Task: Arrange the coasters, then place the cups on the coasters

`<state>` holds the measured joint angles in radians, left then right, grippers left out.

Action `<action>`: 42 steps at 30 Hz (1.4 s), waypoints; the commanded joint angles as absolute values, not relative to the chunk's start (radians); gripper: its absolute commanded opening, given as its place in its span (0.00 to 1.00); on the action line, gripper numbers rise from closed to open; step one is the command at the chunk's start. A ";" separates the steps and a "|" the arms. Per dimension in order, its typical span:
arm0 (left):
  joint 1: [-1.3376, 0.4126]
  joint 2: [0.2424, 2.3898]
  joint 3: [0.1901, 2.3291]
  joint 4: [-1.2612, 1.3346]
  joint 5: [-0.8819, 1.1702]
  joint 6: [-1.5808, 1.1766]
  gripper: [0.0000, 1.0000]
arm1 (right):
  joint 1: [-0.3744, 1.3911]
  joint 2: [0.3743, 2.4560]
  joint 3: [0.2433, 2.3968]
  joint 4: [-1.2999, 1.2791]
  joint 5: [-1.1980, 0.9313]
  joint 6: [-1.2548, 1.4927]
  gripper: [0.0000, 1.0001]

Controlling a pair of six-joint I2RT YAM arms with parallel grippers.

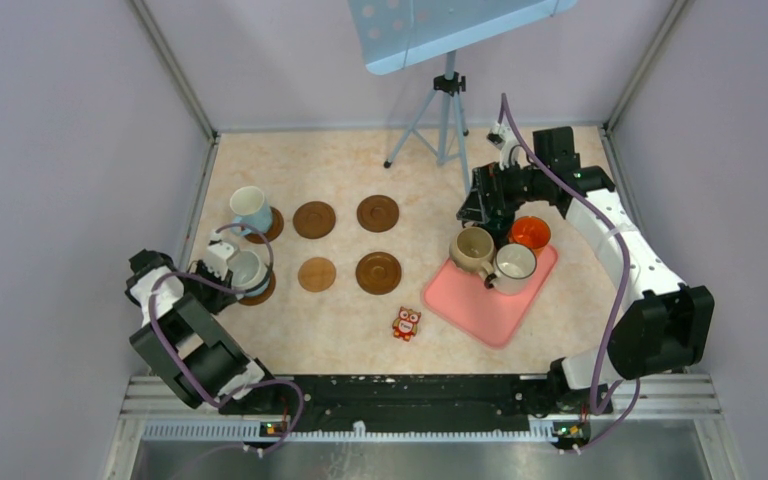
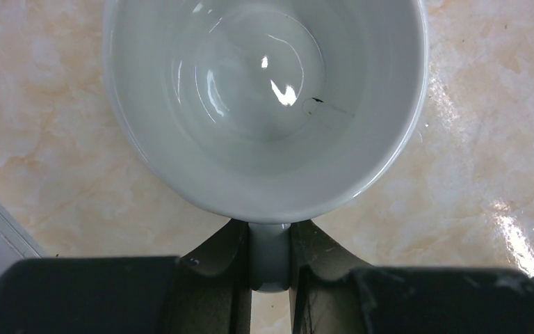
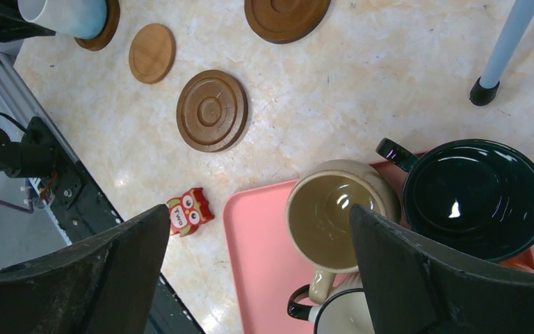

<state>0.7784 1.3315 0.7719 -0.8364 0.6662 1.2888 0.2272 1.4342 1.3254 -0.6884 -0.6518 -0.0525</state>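
Observation:
My left gripper (image 1: 226,260) (image 2: 271,257) is shut on the handle of a light blue cup (image 1: 246,270) (image 2: 264,104). That cup is over a dark coaster (image 1: 263,291) at the left; I cannot tell if it rests on it. A second light blue cup (image 1: 251,207) (image 3: 66,15) stands on another coaster (image 1: 272,226). Bare coasters: three dark (image 1: 314,219) (image 1: 377,213) (image 1: 378,272), one tan (image 1: 317,274). My right gripper (image 1: 482,212) (image 3: 259,216) hangs open above the pink tray (image 1: 470,305), holding nothing. Beige (image 3: 334,219), dark green (image 3: 476,198), black-rimmed white (image 3: 344,320) and orange (image 1: 530,232) cups stand on the tray.
A small red owl figure (image 1: 406,323) (image 3: 189,211) lies on the table just left of the tray's near corner. A tripod (image 1: 447,120) stands at the back, one foot (image 3: 484,92) close to the tray. Walls enclose the table on three sides.

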 commanded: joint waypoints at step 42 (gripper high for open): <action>0.111 1.250 1.256 -0.882 0.622 0.717 0.81 | -0.039 1.318 1.361 -0.711 -0.718 -0.116 0.99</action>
